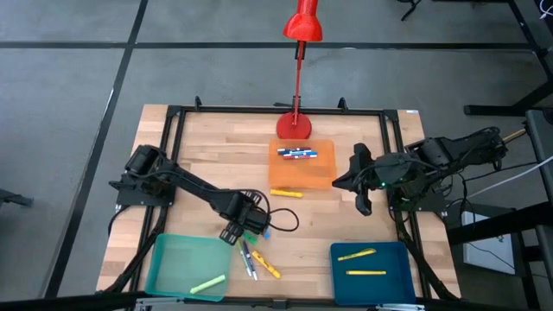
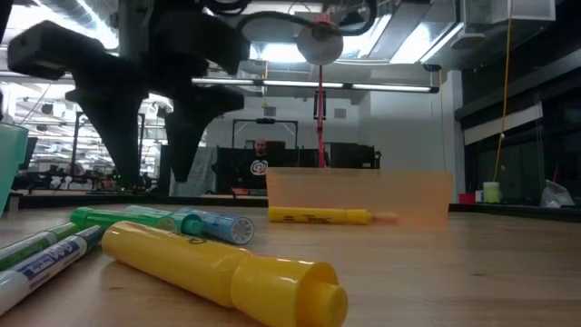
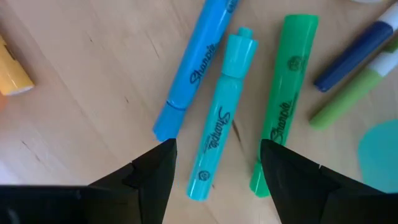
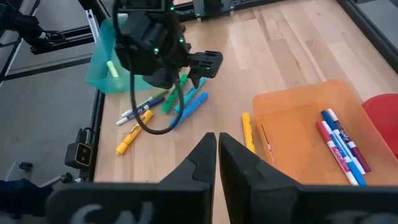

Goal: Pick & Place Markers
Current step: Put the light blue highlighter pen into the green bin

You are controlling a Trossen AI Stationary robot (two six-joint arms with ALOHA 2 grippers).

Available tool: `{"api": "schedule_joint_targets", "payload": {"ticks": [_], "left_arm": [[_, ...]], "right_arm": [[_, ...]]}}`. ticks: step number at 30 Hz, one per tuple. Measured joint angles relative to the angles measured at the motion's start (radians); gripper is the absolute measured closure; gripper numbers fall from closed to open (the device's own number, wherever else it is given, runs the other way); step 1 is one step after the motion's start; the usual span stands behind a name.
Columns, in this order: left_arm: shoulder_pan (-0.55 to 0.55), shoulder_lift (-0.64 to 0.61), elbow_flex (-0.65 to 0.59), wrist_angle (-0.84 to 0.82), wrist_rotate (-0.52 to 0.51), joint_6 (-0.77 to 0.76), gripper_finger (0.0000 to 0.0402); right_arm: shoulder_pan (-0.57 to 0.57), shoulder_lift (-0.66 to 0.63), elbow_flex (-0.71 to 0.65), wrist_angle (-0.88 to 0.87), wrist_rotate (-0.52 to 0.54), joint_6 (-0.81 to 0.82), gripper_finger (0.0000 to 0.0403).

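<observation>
The left gripper [image 3: 217,155] hangs low over a cluster of markers on the wooden table [image 1: 207,147], its two dark fingers [image 3: 155,174] spread apart and grasping nothing. Between the fingertips lies the end of a teal marker [image 3: 221,121]; a blue marker [image 3: 193,68] lies just outside one finger, and a green marker [image 3: 286,93] lies at the other finger, its near end running partly behind that fingertip. Just beyond the green one lie a dark blue marker [image 3: 354,56] and a white-bodied, light-green-capped one [image 3: 348,93], and off to the other side the end of a yellow marker [image 3: 12,74] shows. From above, the cluster spreads from under the gripper toward the table's near edge, with the teal tray [image 1: 186,263] just beside it holding one yellow-green marker [image 1: 207,282]. Farther off toward the table's middle, a lone yellow marker [image 1: 286,193] lies against the near edge of the orange tray [image 1: 301,168], which holds several red and blue markers [image 1: 296,154]. The blue tray [image 1: 373,268], well apart from the left gripper, holds two yellow markers [image 1: 361,263]. The right gripper [image 4: 217,149] waits above the table beside the orange tray, fingers clenched together and empty. A red lamp [image 1: 301,69] stands behind the orange tray.
</observation>
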Motion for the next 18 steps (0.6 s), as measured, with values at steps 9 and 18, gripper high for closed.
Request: {"api": "schedule_joint_targets", "payload": {"ticks": [9,18], "left_arm": [[0.017,0.000,-0.038,0.030,0.047,0.011,0.0174],[0.017,0.000,-0.094,0.095,0.047,0.010,0.0174]], "right_arm": [[0.000,0.000,0.000,0.001,0.000,0.002,0.0382],[0.000,0.000,0.000,0.002,0.001,0.003,0.0382]]}}
